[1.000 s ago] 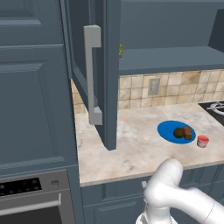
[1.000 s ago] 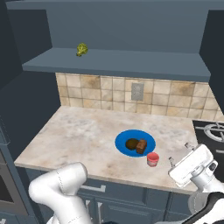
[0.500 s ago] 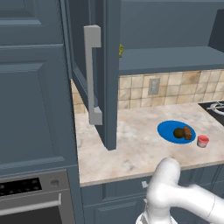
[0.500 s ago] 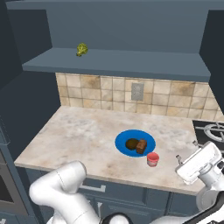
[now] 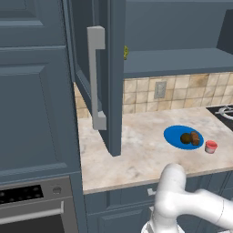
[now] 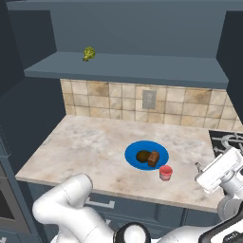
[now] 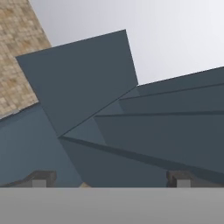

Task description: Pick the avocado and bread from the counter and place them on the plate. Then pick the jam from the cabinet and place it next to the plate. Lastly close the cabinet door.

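Your counter (image 6: pixel 90 142) runs beige toward the tiled wall. Nearest its front edge, the jam (image 6: pixel 165 172) stands just beside the plate (image 6: pixel 134 161), which holds the avocado (image 6: pixel 142 156) and the bread (image 6: pixel 153 159) touching each other. Your gripper (image 7: pixel 109 179) is spread wide and empty. Farther up, the cabinet (image 6: pixel 133 71) shelf holds a small yellow-green thing (image 6: pixel 88 53), and the cabinet door (image 5: pixel 111 77) stands open.

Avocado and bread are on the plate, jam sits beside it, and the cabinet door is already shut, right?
Not quite. The cabinet door stands open, swung out over the counter in the left base view. The avocado and bread are on the plate, jam beside it.
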### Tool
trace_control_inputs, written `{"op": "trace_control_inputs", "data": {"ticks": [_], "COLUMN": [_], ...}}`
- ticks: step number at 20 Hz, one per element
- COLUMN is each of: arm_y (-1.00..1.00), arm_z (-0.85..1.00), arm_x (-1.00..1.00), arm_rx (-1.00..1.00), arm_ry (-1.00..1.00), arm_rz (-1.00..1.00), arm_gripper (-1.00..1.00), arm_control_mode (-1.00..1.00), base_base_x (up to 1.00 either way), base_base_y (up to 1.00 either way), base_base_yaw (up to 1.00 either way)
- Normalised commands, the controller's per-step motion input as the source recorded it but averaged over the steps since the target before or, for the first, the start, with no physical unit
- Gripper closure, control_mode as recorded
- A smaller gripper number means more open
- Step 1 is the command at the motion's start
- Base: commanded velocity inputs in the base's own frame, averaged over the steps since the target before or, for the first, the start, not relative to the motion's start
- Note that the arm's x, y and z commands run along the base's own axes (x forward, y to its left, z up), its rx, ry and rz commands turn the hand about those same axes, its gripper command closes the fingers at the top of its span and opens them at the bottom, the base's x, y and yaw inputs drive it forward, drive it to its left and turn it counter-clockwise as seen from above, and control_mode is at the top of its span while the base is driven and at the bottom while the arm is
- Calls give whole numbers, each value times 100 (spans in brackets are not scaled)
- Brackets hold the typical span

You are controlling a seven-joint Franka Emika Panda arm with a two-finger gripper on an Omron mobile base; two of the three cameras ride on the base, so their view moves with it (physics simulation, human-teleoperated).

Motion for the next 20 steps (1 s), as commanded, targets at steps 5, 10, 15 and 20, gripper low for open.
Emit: {"op": "trace_control_inputs", "data": {"ticks": [5, 10, 15, 20], "arm_y": [-5, -11, -14, -11], "arm_z": [20, 22, 18, 14], "arm_x": [9, 1, 0, 0], "arm_rx": [0, 0, 0, 0], "arm_ry": [0, 0, 0, 0], "arm_rz": [0, 0, 0, 0], "arm_gripper": [-100, -100, -100, -100], "arm_control_mode": [-100, -100, -100, -100], "base_base_x": [0, 0, 0, 0], "base_base_y": [0, 0, 0, 0], "base_base_yaw": [0, 0, 0, 0]}}
